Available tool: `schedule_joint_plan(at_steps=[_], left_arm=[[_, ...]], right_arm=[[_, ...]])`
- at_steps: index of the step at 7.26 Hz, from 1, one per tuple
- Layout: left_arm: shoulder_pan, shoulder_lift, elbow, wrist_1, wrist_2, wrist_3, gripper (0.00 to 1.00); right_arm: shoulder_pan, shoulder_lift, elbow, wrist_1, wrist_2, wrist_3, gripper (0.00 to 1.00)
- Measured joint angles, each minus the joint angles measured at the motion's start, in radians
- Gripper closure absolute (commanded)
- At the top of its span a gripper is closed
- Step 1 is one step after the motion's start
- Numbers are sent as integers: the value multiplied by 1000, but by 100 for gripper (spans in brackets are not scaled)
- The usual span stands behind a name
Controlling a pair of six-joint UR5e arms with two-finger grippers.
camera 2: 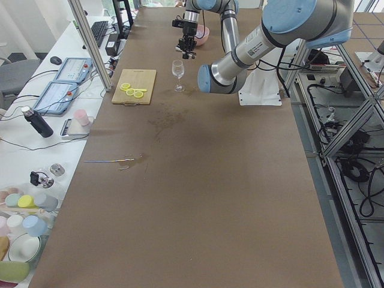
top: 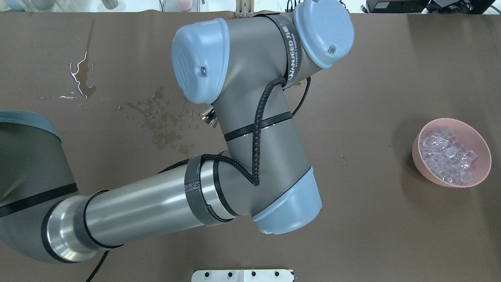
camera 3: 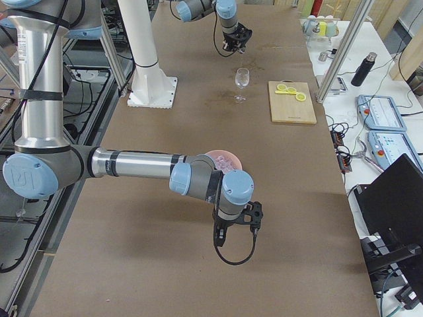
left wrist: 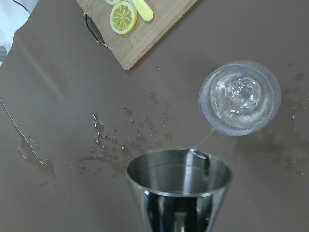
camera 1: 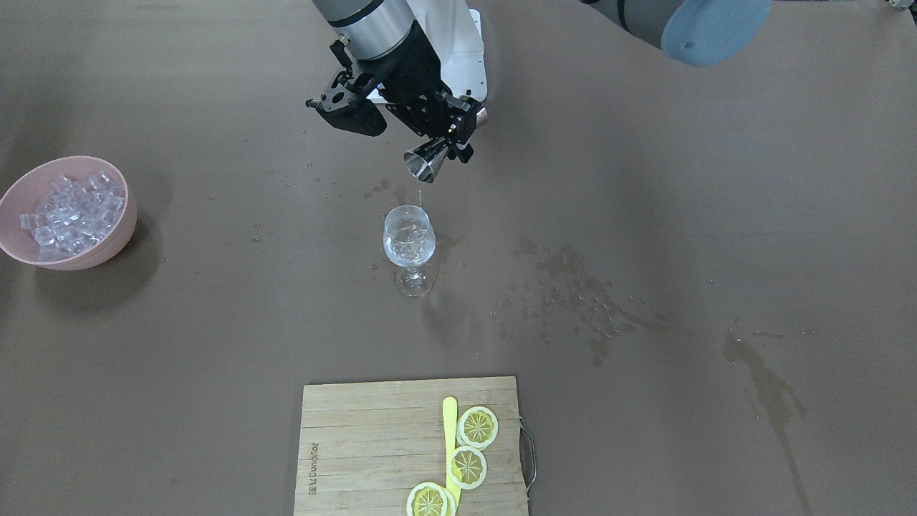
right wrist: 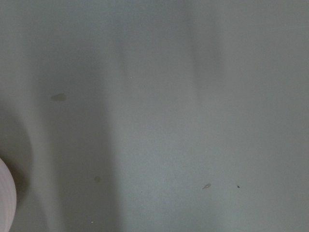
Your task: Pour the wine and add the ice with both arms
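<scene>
the left gripper [camera 1: 455, 135] is clamped narrow on the waist of a steel jigger [camera 1: 426, 163], which is tipped mouth-down above and just behind the wine glass [camera 1: 409, 240]. in the left wrist view a thin clear thread runs from the jigger's lip to the glass rim. the glass stands upright on the brown desk [camera 1: 716, 215], apart from the jigger, its bowl partly filled with clear, glittering contents; whether cubes are among them cannot be told.

the right gripper [camera 3: 231, 221] hangs pointing down over the desk just beside the pink bowl [camera 1: 100, 254]. it shows only in the far side view, so how wide its jaws stand cannot be told. its wrist view has bare desk and a sliver of the bowl's rim.

the ice [camera 1: 71, 211] lies heaped in the pink bowl, well apart from the glass. a wooden cutting board [camera 1: 358, 444] carries lemon slices [camera 1: 478, 427] and a yellow strip [camera 1: 450, 423]. wet splashes [camera 1: 573, 294] spot the desk near the glass.
</scene>
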Motion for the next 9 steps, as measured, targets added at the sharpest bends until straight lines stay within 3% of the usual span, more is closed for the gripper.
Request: schedule_joint_plan(at_steps=[5, 9], left_arm=[[-11, 7, -30, -6, -21, -1, 100], [-22, 249, -301, -229, -36, -142, 100]], right_arm=[[0, -1, 2, 1, 2, 0, 0], [0, 0, 9, 2, 2, 0, 0]])
